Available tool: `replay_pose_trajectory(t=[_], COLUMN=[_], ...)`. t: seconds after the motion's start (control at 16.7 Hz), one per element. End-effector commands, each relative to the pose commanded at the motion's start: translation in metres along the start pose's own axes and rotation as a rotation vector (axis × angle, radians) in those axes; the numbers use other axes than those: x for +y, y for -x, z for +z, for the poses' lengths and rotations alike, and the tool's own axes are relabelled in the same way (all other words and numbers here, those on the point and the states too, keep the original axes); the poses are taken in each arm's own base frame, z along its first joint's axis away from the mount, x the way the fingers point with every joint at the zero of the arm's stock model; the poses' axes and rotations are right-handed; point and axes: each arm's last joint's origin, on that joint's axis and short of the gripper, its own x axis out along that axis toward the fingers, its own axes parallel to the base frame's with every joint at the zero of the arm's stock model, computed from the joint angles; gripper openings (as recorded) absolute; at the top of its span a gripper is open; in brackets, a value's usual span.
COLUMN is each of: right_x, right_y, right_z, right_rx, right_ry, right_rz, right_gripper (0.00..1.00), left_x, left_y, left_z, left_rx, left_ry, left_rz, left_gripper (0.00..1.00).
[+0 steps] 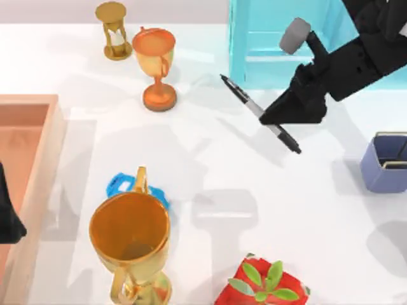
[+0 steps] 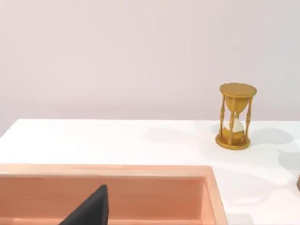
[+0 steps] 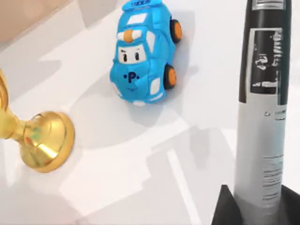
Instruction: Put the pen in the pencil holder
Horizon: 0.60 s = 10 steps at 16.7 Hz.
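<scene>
The pen (image 1: 245, 100), black with a grey-white middle band, hangs tilted above the table right of centre. My right gripper (image 1: 272, 118) is shut on its middle. In the right wrist view the pen (image 3: 262, 93) runs away from the dark fingertips (image 3: 228, 210) that clamp it. The pencil holder (image 1: 383, 170), a small periwinkle-blue square cup, stands at the table's right edge, to the right of the pen and nearer the front. My left arm (image 1: 7, 219) is parked at the left edge, over the pink tray.
A cyan crate (image 1: 280, 44) stands behind the right gripper. An orange goblet (image 1: 156, 67) and an hourglass (image 1: 114, 30) stand at the back left. A big gold trophy cup (image 1: 130, 238), a blue toy car (image 3: 143, 51), a red plant pot (image 1: 262, 284) and a pink tray (image 1: 28, 159) fill the front and left.
</scene>
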Motion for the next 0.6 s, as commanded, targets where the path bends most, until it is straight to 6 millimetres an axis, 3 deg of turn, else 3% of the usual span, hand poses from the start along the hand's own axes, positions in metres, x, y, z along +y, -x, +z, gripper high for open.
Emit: replay_pose_trajectory(t=[0.3,0.6], right_x=[-0.059,-0.071], right_y=[0.076,0.136], right_z=[-0.074,-0.158], right_rx=[-0.536,-0.873], right_ry=[0.176,0.405], right_rz=[0.085,0.029], right_gripper=[0.0,0.0], left_x=[0.0,0.0], left_y=[0.0,0.0], left_z=[0.0,0.0], left_rx=[0.0,0.0], left_ry=[0.0,0.0], left_rz=[0.0,0.0], left_gripper=[1.0,1.0])
